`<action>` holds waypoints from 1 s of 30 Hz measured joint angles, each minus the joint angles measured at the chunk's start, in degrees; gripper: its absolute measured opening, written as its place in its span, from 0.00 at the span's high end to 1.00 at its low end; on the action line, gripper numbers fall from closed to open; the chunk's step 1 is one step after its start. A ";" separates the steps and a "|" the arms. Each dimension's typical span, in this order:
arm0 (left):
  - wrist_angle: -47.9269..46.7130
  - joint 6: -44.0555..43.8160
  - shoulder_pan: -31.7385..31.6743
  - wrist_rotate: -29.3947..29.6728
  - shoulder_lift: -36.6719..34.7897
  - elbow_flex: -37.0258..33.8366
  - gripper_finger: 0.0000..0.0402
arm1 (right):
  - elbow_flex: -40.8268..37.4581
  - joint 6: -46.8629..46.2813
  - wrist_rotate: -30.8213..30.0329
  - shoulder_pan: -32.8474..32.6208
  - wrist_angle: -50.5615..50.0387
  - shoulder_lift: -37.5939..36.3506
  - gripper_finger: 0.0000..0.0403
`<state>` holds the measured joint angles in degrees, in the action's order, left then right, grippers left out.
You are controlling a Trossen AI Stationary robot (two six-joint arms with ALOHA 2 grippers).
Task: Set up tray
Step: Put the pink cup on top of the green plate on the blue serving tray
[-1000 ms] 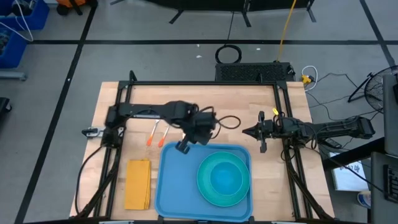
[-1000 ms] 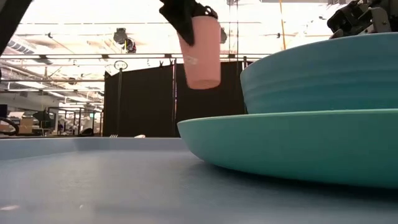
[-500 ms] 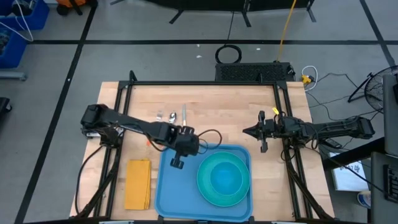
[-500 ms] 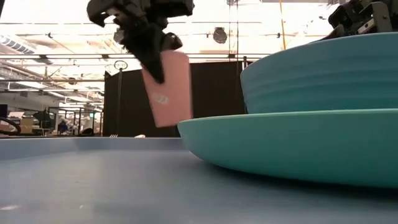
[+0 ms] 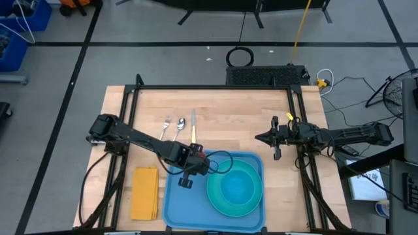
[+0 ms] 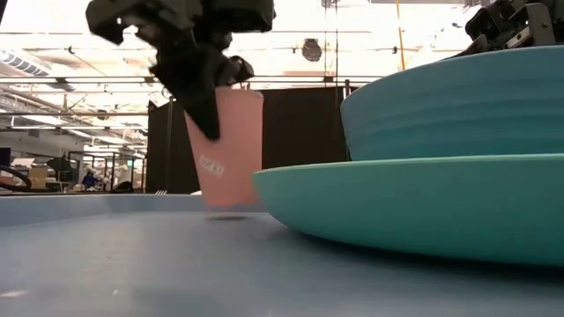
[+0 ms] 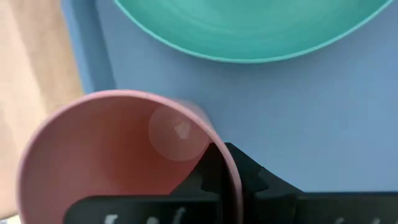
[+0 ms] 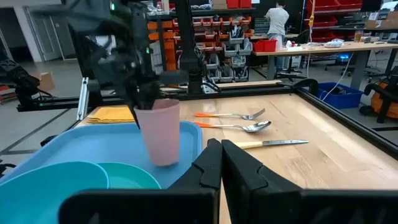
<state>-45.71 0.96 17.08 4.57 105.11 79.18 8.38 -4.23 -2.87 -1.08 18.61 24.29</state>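
Note:
The blue tray (image 5: 175, 199) lies at the table's near edge and carries a teal plate (image 5: 256, 199) with a teal bowl (image 5: 234, 186) in it. My left gripper (image 5: 187, 180) is over the tray's far left part, shut on a pink cup (image 6: 231, 145), which also shows in the right wrist view (image 8: 160, 130). In the high view the gripper hides the cup. My right gripper (image 5: 274, 138) waits, shut, above the wood to the right of the tray's far right corner. My left gripper holds the pink cup by its rim (image 7: 229, 167), with one finger (image 7: 208, 171) inside the cup and the other (image 7: 252, 177) outside. The fingers come from above, slanting down. The cup hangs nearly upright with its base (image 6: 227, 204) just above the tray floor.
A yellow-orange folded napkin (image 5: 145, 193) lies left of the tray. A fork (image 5: 166, 126), a spoon (image 5: 179, 125) and a knife (image 5: 192, 128) lie on the wood beyond the tray. A black frame (image 5: 209, 87) borders the table. Bare wood lies between the cutlery and my right gripper.
My left gripper has moved toward the table's near edge and down, carrying the pink cup from over the tray's far rim to just above the tray floor. The cup hung clear, tipped on the way, and now hangs nearly upright just above the tray.

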 joint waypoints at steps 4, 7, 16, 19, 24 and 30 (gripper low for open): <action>0.42 0.34 0.38 0.28 2.20 0.18 0.99 | 0.00 0.00 0.00 0.00 -0.08 0.00 1.00; 0.23 0.53 0.36 -0.01 2.83 0.32 0.99 | 0.00 -0.01 0.00 0.00 -0.07 -0.01 1.00; 0.86 0.34 0.25 -1.79 2.57 -0.08 0.92 | 0.00 -0.02 0.00 0.00 -0.03 0.00 1.00; 0.40 0.37 0.21 -2.41 2.77 0.27 0.87 | 0.00 -0.24 0.02 0.00 -0.04 0.00 1.00; 0.37 -0.45 0.25 -2.57 2.64 2.27 0.78 | -0.02 -0.46 0.00 0.00 -0.04 0.00 1.00; -2.29 -0.41 0.31 -3.05 2.61 6.73 0.62 | -0.02 -0.46 0.00 0.00 -0.04 0.00 1.00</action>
<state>-48.00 0.55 17.39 1.52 107.72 85.91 8.36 -4.69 -2.87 -1.08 18.57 24.29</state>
